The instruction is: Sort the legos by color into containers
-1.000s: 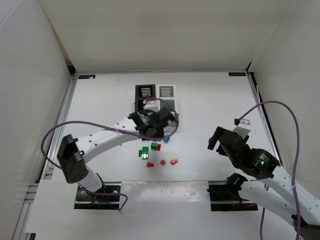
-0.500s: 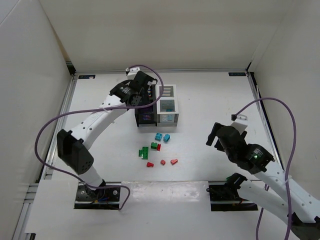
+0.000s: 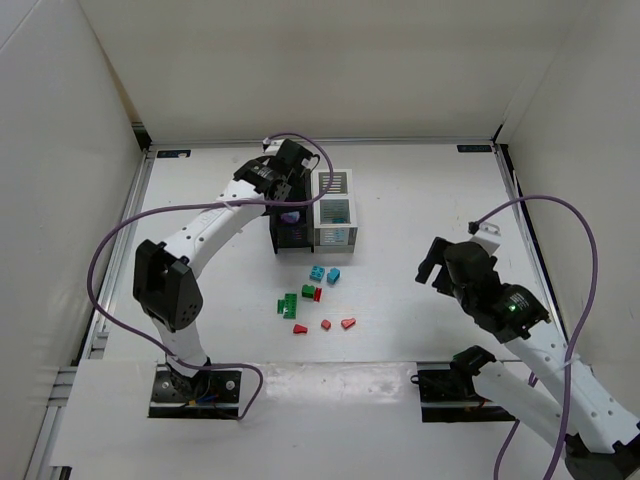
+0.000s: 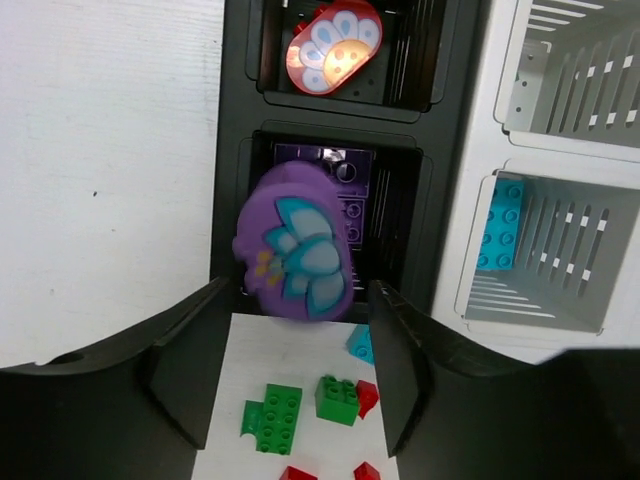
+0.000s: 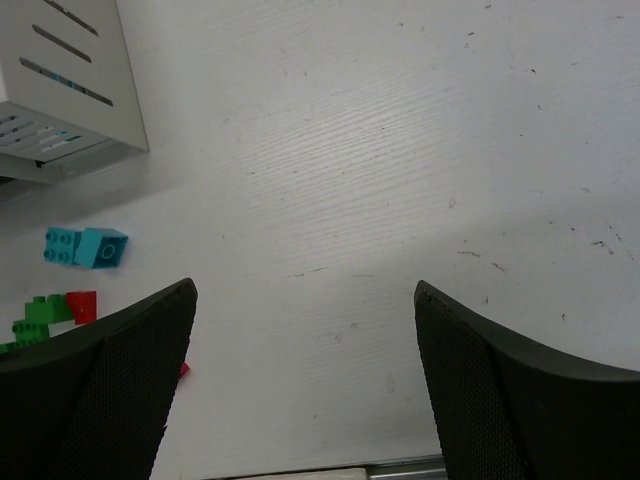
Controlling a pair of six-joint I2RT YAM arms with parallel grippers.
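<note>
The legos' purple oval piece [image 4: 295, 245], printed with a flower, sits mid-frame in the left wrist view. It is just above the tips of the left gripper [image 4: 298, 285] and over the lower compartment of the black bin [image 4: 235, 120], where a purple brick [image 4: 352, 205] already lies. Its long axis runs up and down the frame, in line with the fingers' reach, so the fingers [image 4: 190, 360] flank its narrow width. They stand parted, with a sliver of gap on each side of the piece. It looks free rather than clamped, and that compartment lies straight beyond the fingertips.

A red oval piece [image 4: 333, 47] fills the compartment at the top of the frame. A teal brick [image 4: 500, 225] lies in the white bin [image 4: 478, 150] at right.

In the top view the left arm stretches from lower left up to the bins, wrist bent down over them. The loose bricks [image 3: 315, 297] lie below the bins at centre. The right gripper [image 5: 305, 285], jaws wide and empty, hovers over bare table [image 5: 400, 150] at right, well apart from both bins.
</note>
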